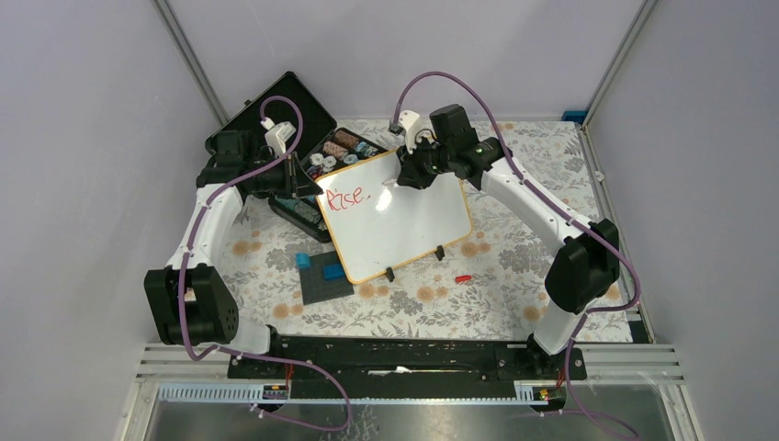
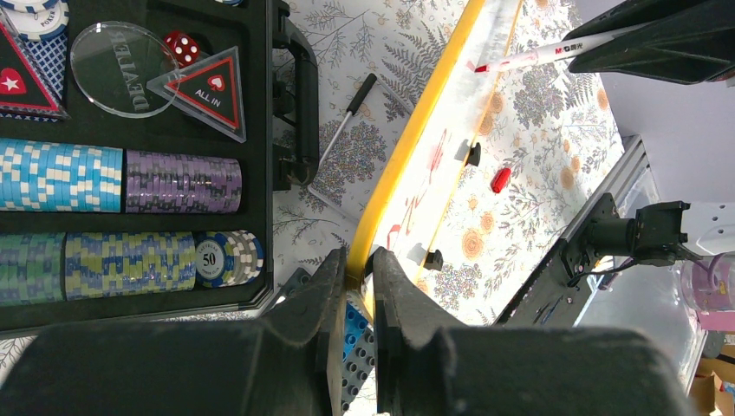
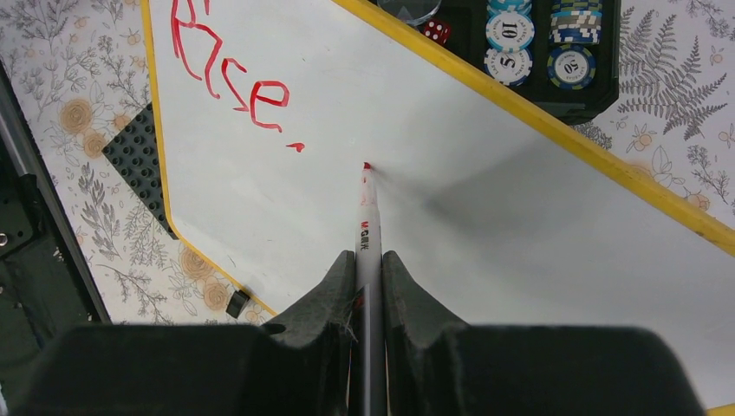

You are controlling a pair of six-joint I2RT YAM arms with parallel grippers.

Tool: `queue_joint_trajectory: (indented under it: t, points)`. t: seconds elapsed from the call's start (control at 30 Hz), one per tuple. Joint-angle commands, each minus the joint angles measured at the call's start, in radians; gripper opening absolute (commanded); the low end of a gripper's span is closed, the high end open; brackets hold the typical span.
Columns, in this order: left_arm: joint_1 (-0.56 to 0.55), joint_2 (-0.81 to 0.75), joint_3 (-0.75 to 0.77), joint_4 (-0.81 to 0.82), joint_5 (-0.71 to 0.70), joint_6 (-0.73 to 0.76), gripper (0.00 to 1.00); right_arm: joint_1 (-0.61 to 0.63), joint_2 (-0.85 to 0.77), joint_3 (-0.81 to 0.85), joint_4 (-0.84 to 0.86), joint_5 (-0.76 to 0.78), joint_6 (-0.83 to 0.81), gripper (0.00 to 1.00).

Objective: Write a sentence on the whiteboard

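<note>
Right wrist view: the right gripper (image 3: 368, 260) is pinching a red marker (image 3: 367, 221) by its barrel, jaws pressed tight against it. The tip is hovering close over the whiteboard (image 3: 503, 234) just right of and slightly below the written word. The sentence (image 3: 227, 80) is showing only "Rise." in red, near one corner of the board.

Left wrist view: the left gripper (image 2: 357, 260) is clamping the board's thin yellow frame, fingers nearly together on the rim. It is likely bracing the board so it is not sliding under pen pressure.

Top external view: the whiteboard is sitting mid-table on the floral cloth (image 1: 514, 276) between the two arms, black feet facing the near side. Its far-left edge is running alongside the open poker chip case (image 1: 276, 115); I cannot tell whether they are touching. A small red cap (image 1: 463, 277) is lying on the cloth just near of the board, and a dark baseplate with blue bricks (image 1: 323, 277) is sitting by its near-left corner.

Judgement: the task is looking early, with one word down. The next word is calling for light, even pressure; pushing hard is risking a tilt of the board against the left grip.
</note>
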Motion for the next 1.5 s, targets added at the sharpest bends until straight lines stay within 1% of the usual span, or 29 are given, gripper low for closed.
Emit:
queue_joint_trajectory:
  t: [0.0,0.43,0.7,0.93,1.1,1.47]
  points:
    - [-0.017,-0.025,0.008,0.026,-0.025,0.023,0.0,0.007,-0.006,0.045,0.031,0.019,0.002,0.0]
    - [-0.018,-0.024,0.008,0.025,-0.024,0.028,0.0,0.052,0.028,0.079,0.032,0.023,0.0,0.0]
    - [-0.017,-0.025,0.007,0.026,-0.024,0.027,0.0,0.064,0.025,0.054,0.031,0.03,-0.009,0.0]
    - [-0.017,-0.025,0.007,0.026,-0.024,0.026,0.0,0.062,0.008,0.04,0.032,0.033,-0.008,0.0]
    - [-0.017,-0.029,0.005,0.026,-0.027,0.028,0.0,0.021,-0.026,0.058,0.032,-0.017,0.024,0.0]
    - [-0.02,-0.027,0.006,0.026,-0.025,0.025,0.0,0.012,-0.046,0.003,0.033,0.014,-0.003,0.0]
